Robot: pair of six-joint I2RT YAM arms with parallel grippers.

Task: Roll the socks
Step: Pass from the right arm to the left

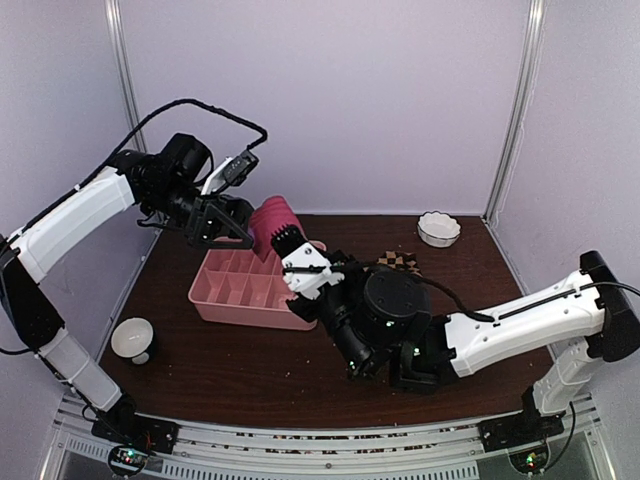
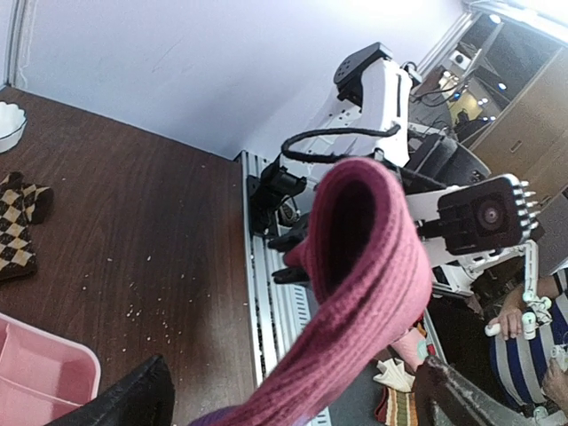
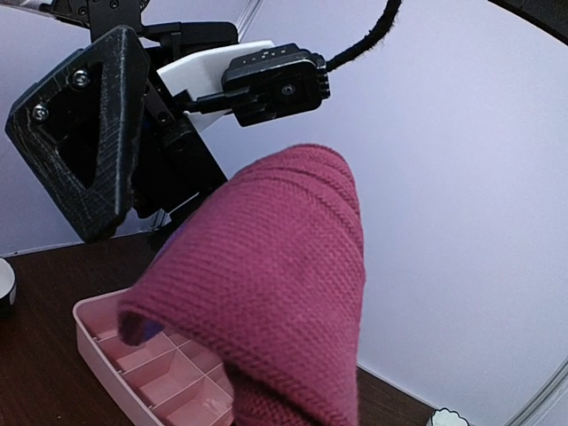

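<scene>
Both arms are meeting over the far left part of the table (image 1: 240,370), above the back edge of the pink tray (image 1: 225,295), and the rolling step looks to be barely under way, with only one sock being handled. The pink sock (image 1: 272,220) is hanging in the air between the two grippers, doubled over into a loose hump, not a tight roll. The left gripper (image 1: 228,222) is reaching in from the left with its jaws standing wide. In its wrist view the fingers (image 2: 133,399) are sitting well apart on either side of the fabric without pinching it. The right gripper (image 1: 290,245) is coming up from below and right of the sock. The cloth is covering its fingertips in its own view, so I cannot tell whether it is clamping, though something must be carrying the sock and this gripper seems the likelier one. The checked sock (image 1: 398,262) is lying flat on the table behind the right arm, well apart from the pink one. A white bowl (image 1: 438,229) is sitting at the far right and a smaller one (image 1: 131,338) at the near left. The next move is probably calling for the left jaws to be closing on the free end, so the fold can be turned over on itself and the pair brought together.
</scene>
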